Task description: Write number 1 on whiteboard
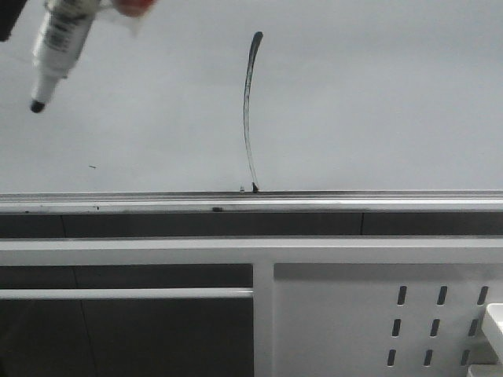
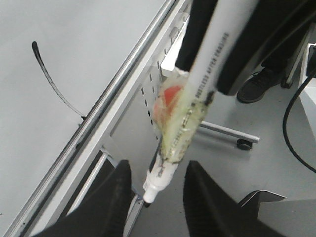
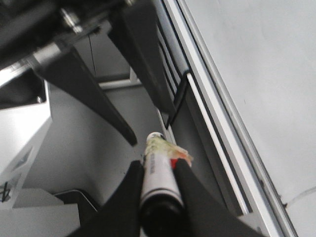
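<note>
The number 1 (image 1: 249,110) is showing as a thin curved black stroke on the whiteboard (image 1: 377,102), running down to the silver rail (image 1: 354,198), thicker at its top. The right gripper (image 3: 157,185) is clamping a white marker (image 1: 56,47), tip off the board, up and left of the stroke. The left gripper (image 2: 155,190) is hanging with its jaws apart, gripping nothing.

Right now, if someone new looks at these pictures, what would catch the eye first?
First the black stroke, tall and slightly curved, near the middle of the whiteboard, reaching down to its lower rail. Then the marker at the upper left, tip pointing down, off the board.
</note>
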{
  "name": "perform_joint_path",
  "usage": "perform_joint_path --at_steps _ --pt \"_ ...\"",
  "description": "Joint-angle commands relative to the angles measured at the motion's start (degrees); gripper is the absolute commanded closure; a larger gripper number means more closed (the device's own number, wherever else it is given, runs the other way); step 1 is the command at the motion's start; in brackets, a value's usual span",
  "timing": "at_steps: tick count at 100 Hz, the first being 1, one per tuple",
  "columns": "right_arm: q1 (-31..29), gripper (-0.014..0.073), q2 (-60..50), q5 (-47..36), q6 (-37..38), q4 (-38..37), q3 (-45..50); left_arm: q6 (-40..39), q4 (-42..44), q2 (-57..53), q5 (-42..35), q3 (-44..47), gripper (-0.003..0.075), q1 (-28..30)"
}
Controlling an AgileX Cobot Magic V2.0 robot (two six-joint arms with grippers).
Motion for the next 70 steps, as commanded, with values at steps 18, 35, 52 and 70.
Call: perform_joint_path --at_steps 18,35,52,70 --pt "0.13 0.0666 -0.77 -7.88 -0.90 1.58 -2.03 0.41 -3.37 -0.23 -2.88 -2.14 0.0477 0.04" --pt "0.13 0.0666 -0.77 -7.01 -0.90 1.98 -2.03 0.41 -3.13 -0.23 -3.14 -2.14 0.0477 0.04" --pt "0.22 0.0666 -0.77 -5.81 -1.16 3.63 -2.03 0.41 -3.13 -0.23 -4.08 -2.14 0.0466 0.04" --pt "0.22 0.0666 -0.89 -5.70 -1.16 4.19 -2.03 0.41 -3.13 -0.23 -4.08 -2.14 0.0410 0.04"
